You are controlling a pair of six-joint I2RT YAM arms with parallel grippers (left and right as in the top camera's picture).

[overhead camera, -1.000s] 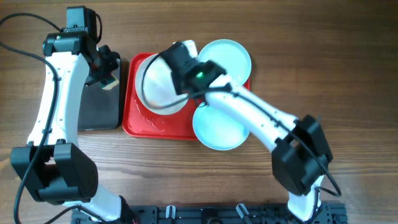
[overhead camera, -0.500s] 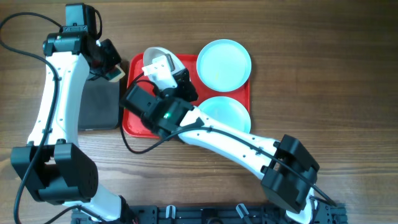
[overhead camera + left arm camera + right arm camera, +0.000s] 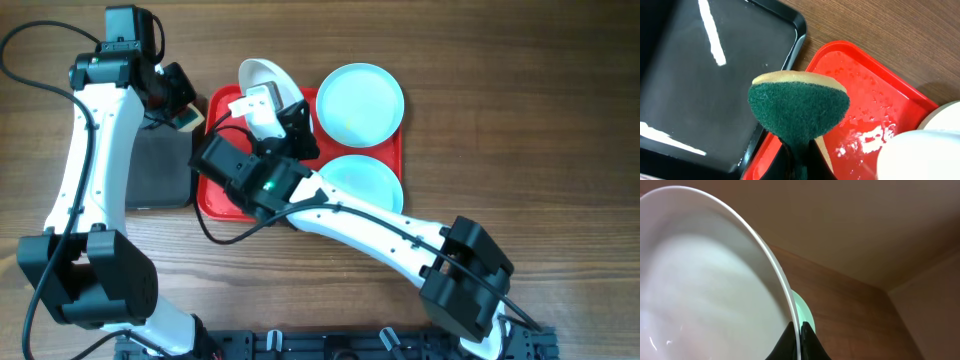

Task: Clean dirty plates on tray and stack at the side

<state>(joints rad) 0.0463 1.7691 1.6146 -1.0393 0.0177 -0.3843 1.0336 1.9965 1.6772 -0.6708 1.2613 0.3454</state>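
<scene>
Currently, the jaws of the right gripper (image 3: 798, 341) are closed on the rim of the white plate (image 3: 705, 285), holding it tilted above the left end of the tray (image 3: 865, 85). The left gripper (image 3: 799, 160) clamps a sponge (image 3: 799, 107) over the border between the tray and black tray (image 3: 700, 85). Both blue plates (image 3: 360, 102) (image 3: 370, 180) lie flat on the tray's right half.
</scene>
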